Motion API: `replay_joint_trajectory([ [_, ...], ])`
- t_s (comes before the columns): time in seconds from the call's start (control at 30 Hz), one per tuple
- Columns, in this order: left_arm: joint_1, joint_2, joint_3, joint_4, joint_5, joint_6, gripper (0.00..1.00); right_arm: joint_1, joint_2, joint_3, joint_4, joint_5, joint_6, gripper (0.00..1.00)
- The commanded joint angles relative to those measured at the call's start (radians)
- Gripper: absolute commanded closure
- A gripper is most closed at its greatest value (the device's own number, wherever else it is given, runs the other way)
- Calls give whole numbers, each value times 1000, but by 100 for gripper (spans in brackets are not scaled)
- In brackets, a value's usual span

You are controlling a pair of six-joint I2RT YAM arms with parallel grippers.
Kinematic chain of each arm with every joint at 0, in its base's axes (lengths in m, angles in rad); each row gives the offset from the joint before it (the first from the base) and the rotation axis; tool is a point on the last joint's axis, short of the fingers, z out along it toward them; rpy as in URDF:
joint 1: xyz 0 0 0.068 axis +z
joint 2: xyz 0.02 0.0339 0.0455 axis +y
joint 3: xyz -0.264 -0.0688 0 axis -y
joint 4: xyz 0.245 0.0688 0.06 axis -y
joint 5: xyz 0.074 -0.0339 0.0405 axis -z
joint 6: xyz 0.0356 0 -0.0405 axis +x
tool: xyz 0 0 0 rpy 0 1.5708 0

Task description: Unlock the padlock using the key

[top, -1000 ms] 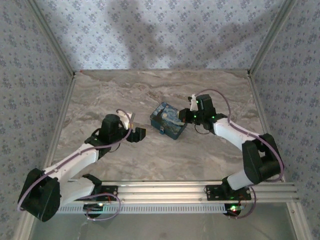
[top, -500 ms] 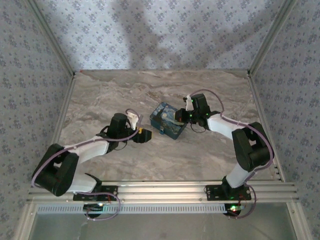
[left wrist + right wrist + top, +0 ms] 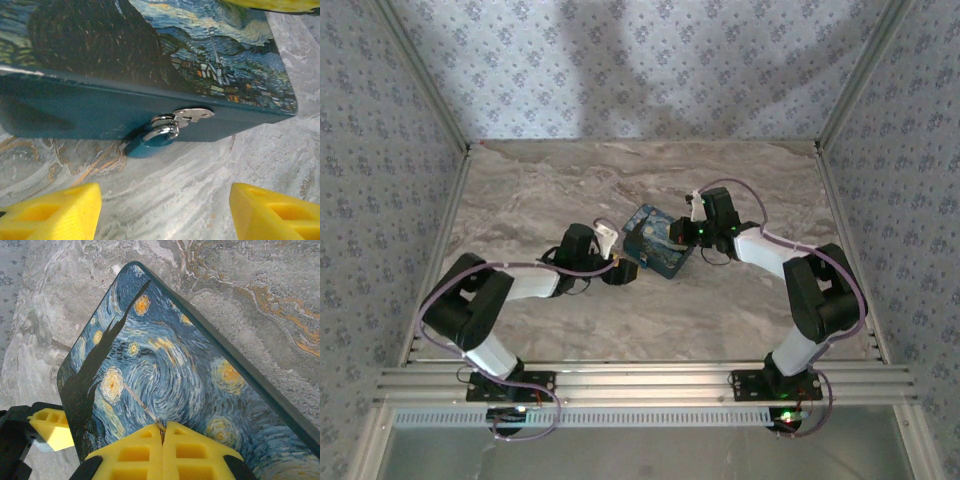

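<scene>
**Inspector:** I am reporting on the padlock (image 3: 159, 134) first. In the left wrist view it is hanging just below the centre of the frame. Its silver loop is passing through the hasp (image 3: 192, 114) on the dark side wall of the box (image 3: 75, 110), and its teal body is sitting low where that wall is meeting the table (image 3: 200, 170). The loop is looking seated, so I am judging it locked.

**Supervisor:** And the grippers?

**Inspector:** The left gripper (image 3: 165, 200) is hovering in front of the padlock, aimed straight at it. Its yellow fingers are standing wide apart in the lower corners of the frame, holding nothing and touching nothing. The right gripper (image 3: 162, 432) is sitting at the bottom centre of its own view, above the painted lid, with its pads pressed together. A thin sliver (image 3: 142, 405) is running out from between them toward the upper left.

**Supervisor:** Is that the key?

**Inspector:** I am unable to confirm it. It could be a key seen edge-on.

**Supervisor:** Progress, then?

**Inspector:** I am rating it early. Both grippers are gathering at the box, but nothing is entering the keyhole. Steadying the padlock, inserting, turning and freeing the loop are all remaining.
</scene>
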State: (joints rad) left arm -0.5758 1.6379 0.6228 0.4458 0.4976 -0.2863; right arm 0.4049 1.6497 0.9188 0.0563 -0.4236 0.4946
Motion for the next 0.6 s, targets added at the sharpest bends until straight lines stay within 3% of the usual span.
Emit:
replay_joint_trajectory([
  [0.0,-5,46,44,101,9,26,34,8,33,-10,-83,41,-29,100],
  [0.57,-58,166,202,-76,-8,103,38,14,35,6,-91,45,-37,100],
])
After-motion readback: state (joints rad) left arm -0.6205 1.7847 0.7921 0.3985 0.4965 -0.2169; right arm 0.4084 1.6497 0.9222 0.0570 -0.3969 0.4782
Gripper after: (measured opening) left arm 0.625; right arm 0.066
